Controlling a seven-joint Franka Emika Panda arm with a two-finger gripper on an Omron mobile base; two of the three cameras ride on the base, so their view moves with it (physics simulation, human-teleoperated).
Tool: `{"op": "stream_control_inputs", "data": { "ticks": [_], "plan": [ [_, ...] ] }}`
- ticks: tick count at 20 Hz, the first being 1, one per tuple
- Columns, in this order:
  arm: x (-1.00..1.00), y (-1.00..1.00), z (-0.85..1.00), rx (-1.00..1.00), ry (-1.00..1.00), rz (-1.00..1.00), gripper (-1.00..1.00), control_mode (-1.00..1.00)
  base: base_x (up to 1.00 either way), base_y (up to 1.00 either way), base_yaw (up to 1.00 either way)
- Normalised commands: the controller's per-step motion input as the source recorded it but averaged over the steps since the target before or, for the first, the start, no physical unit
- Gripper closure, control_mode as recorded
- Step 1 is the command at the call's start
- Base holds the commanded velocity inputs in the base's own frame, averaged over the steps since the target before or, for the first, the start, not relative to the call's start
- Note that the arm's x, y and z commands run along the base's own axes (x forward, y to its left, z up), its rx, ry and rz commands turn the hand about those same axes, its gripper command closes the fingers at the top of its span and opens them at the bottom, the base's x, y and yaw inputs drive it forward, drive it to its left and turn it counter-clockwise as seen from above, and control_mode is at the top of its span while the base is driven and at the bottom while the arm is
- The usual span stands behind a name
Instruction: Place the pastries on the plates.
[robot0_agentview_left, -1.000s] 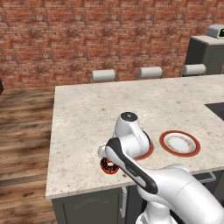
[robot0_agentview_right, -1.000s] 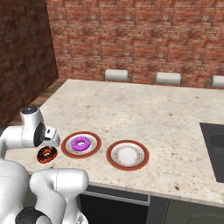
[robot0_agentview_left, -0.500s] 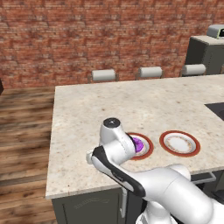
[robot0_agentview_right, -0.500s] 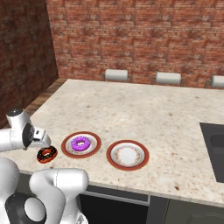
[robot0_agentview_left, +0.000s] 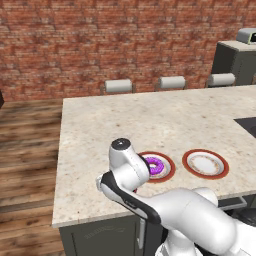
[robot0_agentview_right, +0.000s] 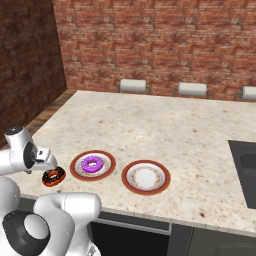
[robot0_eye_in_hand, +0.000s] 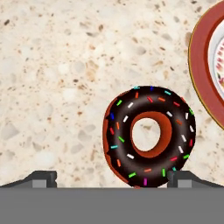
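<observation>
Chocolate doughnut (robot0_eye_in_hand: 148, 138) sits flat on the counter (robot0_agentview_right: 165, 125), just beside the plate with the purple doughnut (robot0_agentview_right: 92, 163), apart from its rim. Second plate (robot0_agentview_right: 146, 177) next along is bare, so that's likely the target.

Handling guess: light, small, soft ring with glazed top. It will squash or slip if pinched hard. Best hold is probably across the outer diameter, low on the sides below the icing, one finger each side, with moderate force. The hole is too tight for a finger.

Hand (robot0_eye_in_hand: 111, 178) points down at the counter, hovering close over the doughnut. Fingers spread wide and holding nothing; the near tip (robot0_eye_in_hand: 41, 178) is clear of the ring, the other at its edge. Doughnut is off-centre toward that tip, so recentre before descending. In the right base view the hand (robot0_agentview_right: 49, 161) hangs at the counter's left front edge, forearm folded back low.
</observation>
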Motion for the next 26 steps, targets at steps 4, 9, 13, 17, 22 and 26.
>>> {"op": "stream_control_inputs", "data": {
  "ticks": [4, 9, 13, 17, 22, 26],
  "plan": [
    [0.15, 0.00, -0.15, 0.00, 0.00, 0.00, -1.00, -1.00, 0.00, 0.00, 0.00],
    [0.11, 0.00, -0.27, 0.00, 0.00, 0.00, -1.00, -1.00, 0.00, 0.00, 0.00],
    [0.08, 0.00, -0.26, 0.00, 0.00, 0.00, -1.00, -1.00, 0.00, 0.00, 0.00],
    [0.10, 0.00, -0.19, 0.00, 0.00, 0.00, -1.00, -1.00, 0.00, 0.00, 0.00],
    [0.07, 0.00, -0.21, 0.00, 0.00, 0.00, -1.00, -1.00, 0.00, 0.00, 0.00],
    [0.02, 0.00, -0.27, 0.00, 0.00, 0.00, -1.00, -1.00, 0.00, 0.00, 0.00]
  ]
}}
